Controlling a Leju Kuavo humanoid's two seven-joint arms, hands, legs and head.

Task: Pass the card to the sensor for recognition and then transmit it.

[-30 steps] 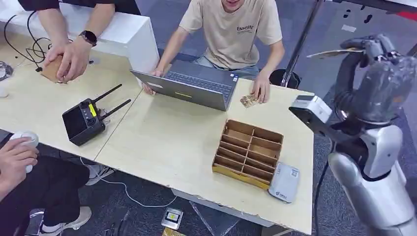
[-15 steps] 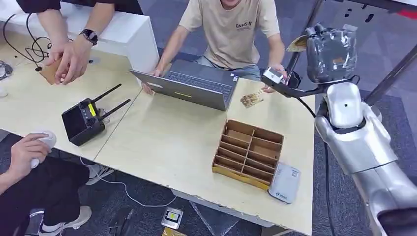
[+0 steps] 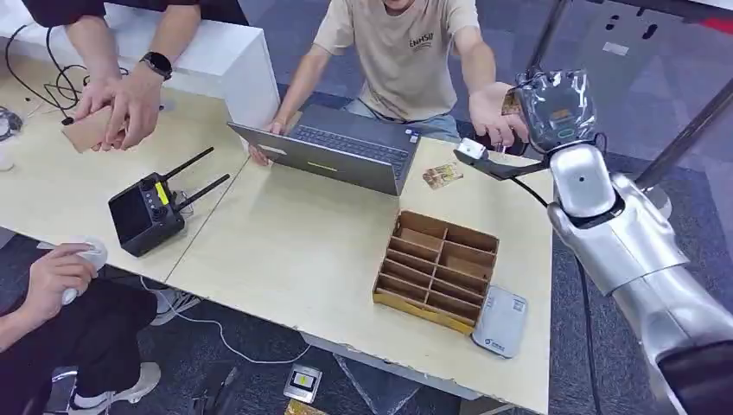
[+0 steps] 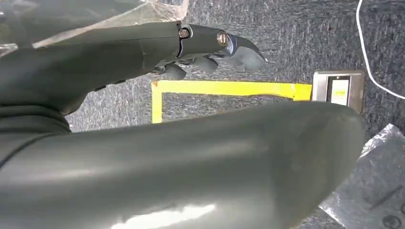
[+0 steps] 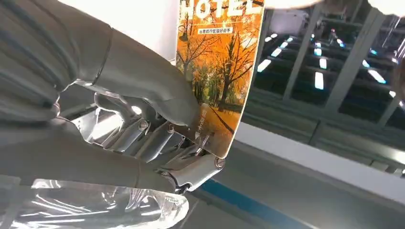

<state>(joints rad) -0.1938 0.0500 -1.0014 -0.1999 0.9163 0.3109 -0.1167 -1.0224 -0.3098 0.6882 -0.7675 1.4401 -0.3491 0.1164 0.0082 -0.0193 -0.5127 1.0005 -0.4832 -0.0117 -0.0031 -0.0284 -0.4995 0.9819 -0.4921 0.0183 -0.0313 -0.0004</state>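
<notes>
At the upper right of the head view, my right hand (image 3: 557, 108) pinches the card (image 5: 217, 71) between thumb and fingers, its long axis running out past my fingertips. The person's hand (image 3: 491, 111) is touching it, just left of mine. My left hand (image 4: 205, 47) hangs over the floor, fingers open, holding nothing.

Right robot hand (image 5: 143, 124) pinching card (image 5: 217, 71) betw. thick grey thumb and metal fingers (image 5: 157, 143). Card upright-ish, orange autumn trees, "HOTEL" lettering at far end. Clear plastic wrap (image 5: 95, 210) over wrist cover. Windows w/ lights behind.
</notes>
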